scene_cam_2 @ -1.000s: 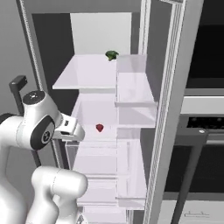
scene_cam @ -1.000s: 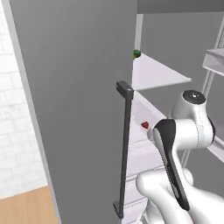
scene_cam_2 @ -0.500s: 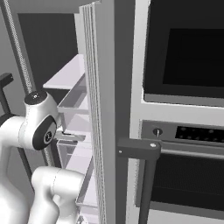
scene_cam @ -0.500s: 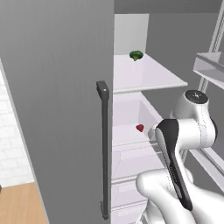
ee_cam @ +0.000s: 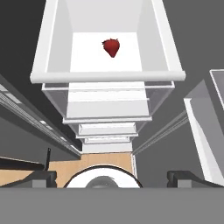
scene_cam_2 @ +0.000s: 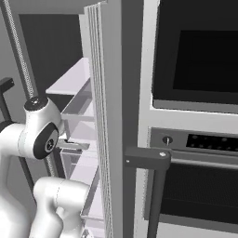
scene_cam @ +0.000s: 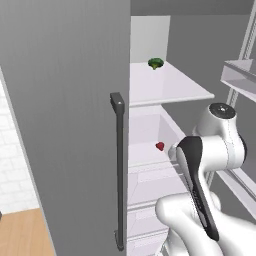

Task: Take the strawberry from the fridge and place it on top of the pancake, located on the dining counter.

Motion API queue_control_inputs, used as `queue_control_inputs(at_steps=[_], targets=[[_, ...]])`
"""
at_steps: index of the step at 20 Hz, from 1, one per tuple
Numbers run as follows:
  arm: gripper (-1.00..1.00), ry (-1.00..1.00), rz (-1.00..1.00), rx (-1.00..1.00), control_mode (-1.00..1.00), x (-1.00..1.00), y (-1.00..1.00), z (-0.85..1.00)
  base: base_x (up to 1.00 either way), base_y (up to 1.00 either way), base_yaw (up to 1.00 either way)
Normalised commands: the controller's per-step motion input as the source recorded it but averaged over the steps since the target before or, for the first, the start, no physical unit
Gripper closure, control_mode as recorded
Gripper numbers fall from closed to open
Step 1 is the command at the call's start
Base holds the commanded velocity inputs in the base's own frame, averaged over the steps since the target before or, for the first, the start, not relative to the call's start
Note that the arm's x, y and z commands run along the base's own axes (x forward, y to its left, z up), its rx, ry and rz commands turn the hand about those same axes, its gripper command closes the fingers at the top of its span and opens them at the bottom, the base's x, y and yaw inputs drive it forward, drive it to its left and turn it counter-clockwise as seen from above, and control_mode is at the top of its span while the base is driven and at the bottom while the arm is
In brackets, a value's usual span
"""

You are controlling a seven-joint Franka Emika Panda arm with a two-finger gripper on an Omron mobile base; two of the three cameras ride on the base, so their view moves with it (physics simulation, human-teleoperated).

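Strawberry [ee_cam: 111, 47]: upper centre of hand view, on white fridge shelf [ee_cam: 87, 59]. Likely light, soft, bruisable; grip gently across its widest middle. Tool [ee_cam: 112, 178]: fully open, empty.

You see the fridge [scene_cam: 65, 100] with its door handle [scene_cam: 118, 170] left of the open interior — the strawberry [scene_cam: 160, 146] lies on a middle shelf, below the shelf bearing a broccoli floret [scene_cam: 155, 63]. Drawers [ee_cam: 107, 109] stack beneath the strawberry's shelf; an oven [scene_cam_2: 195, 139] stands right of the fridge.
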Motion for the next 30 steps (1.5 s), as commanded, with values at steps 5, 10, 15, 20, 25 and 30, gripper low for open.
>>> queue_control_inputs(at_steps=[5,10,15,20,25,30], targets=[[-1.00,0.00,0.00,0.00,1.00,0.00,0.00,0.00,0.08,0.00,0.00],[-1.00,-0.22,0.00,0.00,-1.00,0.89,0.00,-0.01,0.00,0.00,0.00],[-1.00,-0.15,0.00,0.00,-1.00,1.00,0.00,-0.31,0.00,0.00,0.00],[-1.00,-0.02,0.00,0.00,-1.00,0.98,0.00,-0.28,0.00,0.00,0.00],[-1.00,0.06,0.00,0.00,-1.00,0.44,0.00,-0.17,0.00,0.00,0.00],[-1.00,0.24,0.00,0.00,-1.00,0.15,0.00,-0.29,0.00,0.00,0.00]])
